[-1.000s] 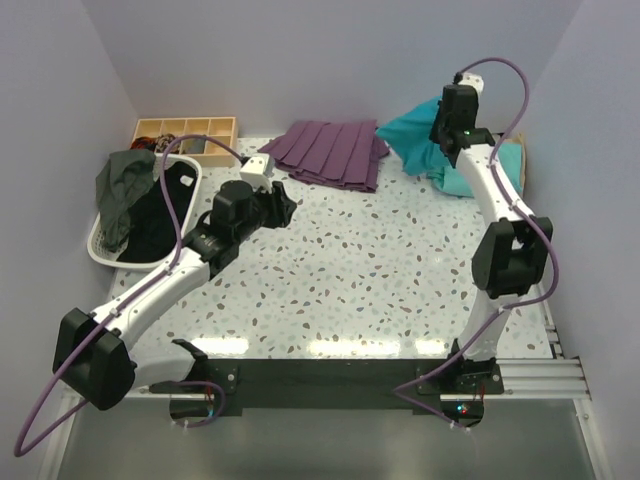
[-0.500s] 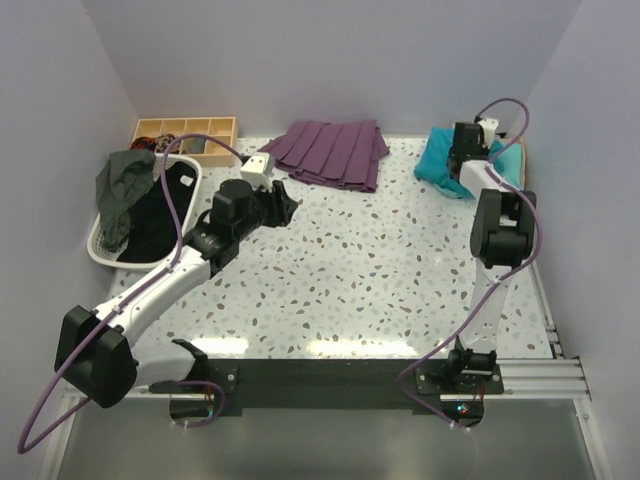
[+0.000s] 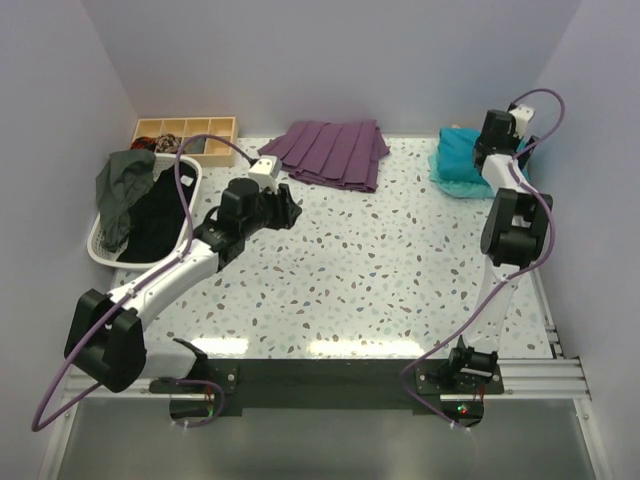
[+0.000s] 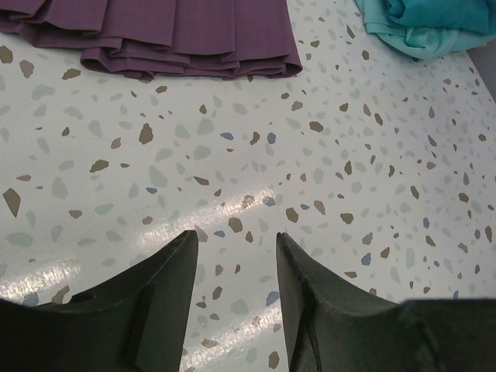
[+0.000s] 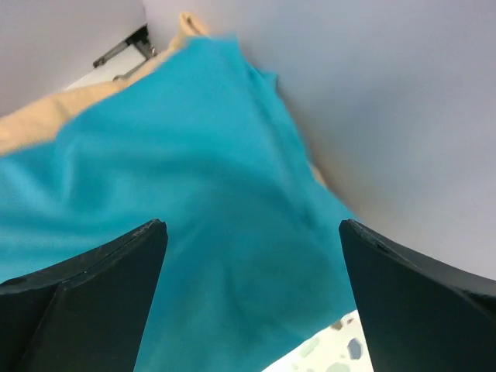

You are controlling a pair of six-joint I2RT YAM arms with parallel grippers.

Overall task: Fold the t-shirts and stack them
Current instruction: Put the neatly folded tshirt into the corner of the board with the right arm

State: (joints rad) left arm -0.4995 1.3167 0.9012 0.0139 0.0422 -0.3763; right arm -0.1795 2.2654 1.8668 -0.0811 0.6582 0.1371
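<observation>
While my right gripper (image 5: pixel 252 225) hangs spread wide, the teal t-shirt (image 3: pixel 452 155) lies upper right, long side left-right; left gripper (image 4: pixel 236 236) spread too.

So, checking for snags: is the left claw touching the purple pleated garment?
Apart. The left wrist view shows speckled table between the left claw and the purple pleated garment.

My counter (image 4: pixel 349 155) is smooth and speckled like stone, glossy enough to throw glare. The teal t-shirt (image 5: pixel 194 178) is soft matt cloth, and so is the purple pleated garment (image 4: pixel 155 31). My left tool (image 4: pixel 236 240) and right tool (image 5: pixel 252 225) look like matt black plastic, faintly grainy.
</observation>
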